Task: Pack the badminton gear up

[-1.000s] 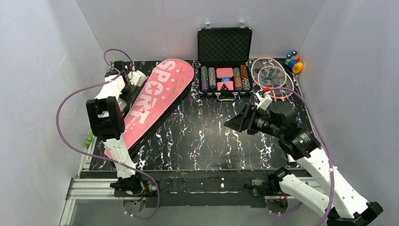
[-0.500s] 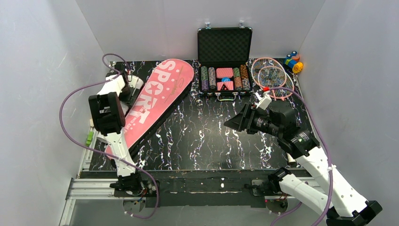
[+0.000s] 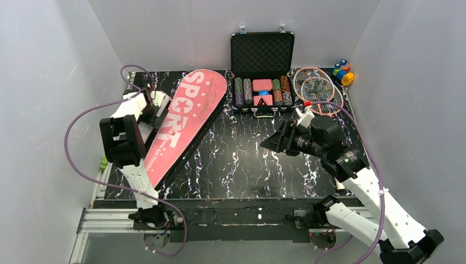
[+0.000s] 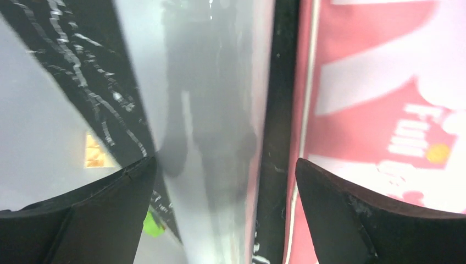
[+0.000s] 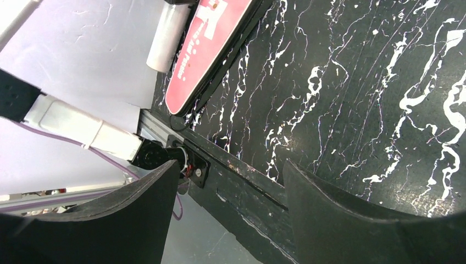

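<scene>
My left gripper (image 4: 224, 165) stands spread wide around the white tube (image 4: 214, 110), which lies by the worktop's (image 3: 247, 159) far left edge, just beside the pink SPORT bag (image 3: 181, 118). The close view is blurred, so I cannot tell whether either finger touches the tube. From above, my left arm hides most of it. My right gripper (image 5: 229, 165) hangs spread and empty above the worktop, right of its middle. The two rackets (image 3: 317, 91) lie overlapped in the far right corner, their shafts cut off behind my right wrist.
</scene>
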Action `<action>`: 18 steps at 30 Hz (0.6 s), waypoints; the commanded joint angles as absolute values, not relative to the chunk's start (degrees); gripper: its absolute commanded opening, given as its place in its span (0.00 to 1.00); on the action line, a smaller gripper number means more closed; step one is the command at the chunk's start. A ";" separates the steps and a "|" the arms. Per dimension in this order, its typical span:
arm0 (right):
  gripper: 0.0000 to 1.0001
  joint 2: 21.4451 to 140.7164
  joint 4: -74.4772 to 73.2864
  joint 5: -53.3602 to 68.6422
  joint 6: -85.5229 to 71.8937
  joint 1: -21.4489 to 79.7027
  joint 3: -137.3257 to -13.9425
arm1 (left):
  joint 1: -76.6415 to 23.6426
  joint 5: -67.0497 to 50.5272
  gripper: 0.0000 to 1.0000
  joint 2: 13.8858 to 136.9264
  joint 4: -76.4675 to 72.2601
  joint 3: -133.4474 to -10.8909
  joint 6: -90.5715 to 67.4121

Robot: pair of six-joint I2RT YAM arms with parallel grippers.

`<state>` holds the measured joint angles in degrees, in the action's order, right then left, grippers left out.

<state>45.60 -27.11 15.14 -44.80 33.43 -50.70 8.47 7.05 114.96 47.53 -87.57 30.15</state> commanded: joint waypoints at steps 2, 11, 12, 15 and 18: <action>0.78 45.99 -26.20 14.17 -44.31 33.05 -52.16 | 4.23 6.73 0.98 99.46 47.08 -86.37 33.64; 0.78 45.84 -27.27 12.63 -44.46 32.16 -51.94 | -14.57 -2.56 1.00 89.50 50.11 -72.80 30.34; 0.78 45.68 -27.25 12.62 -44.63 32.09 -51.74 | -15.69 -2.86 1.00 90.57 49.15 -71.48 30.00; 0.78 45.07 -27.78 12.32 -44.46 31.70 -51.59 | -17.02 -4.58 0.99 94.40 47.72 -71.37 28.90; 0.78 44.58 -28.20 12.13 -44.08 31.25 -51.44 | -17.19 -4.42 1.00 98.03 46.23 -73.49 28.58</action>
<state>45.95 -27.49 13.21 -44.80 31.90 -50.70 -17.74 -2.50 95.57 48.03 -71.72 30.13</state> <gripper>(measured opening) 0.784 0.993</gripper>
